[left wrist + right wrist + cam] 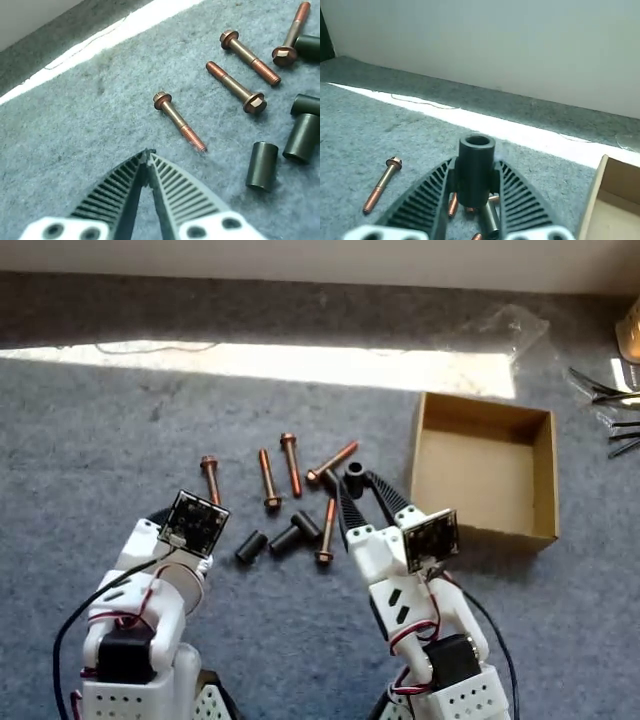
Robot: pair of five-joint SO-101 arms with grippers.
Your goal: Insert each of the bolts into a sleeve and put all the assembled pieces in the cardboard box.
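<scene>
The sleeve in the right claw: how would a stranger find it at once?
Find the cardboard box; the right claw is just left of it. The sleeve stands upright between its fingers, whereas the other sleeves lie flat.

The right wrist view's edge cuts off the cardboard box (616, 186)

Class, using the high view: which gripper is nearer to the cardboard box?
Right. The right gripper, holding a sleeve, sits just beside the cardboard box. The left gripper is on the other side of the scattered bolts, farther away.
</scene>
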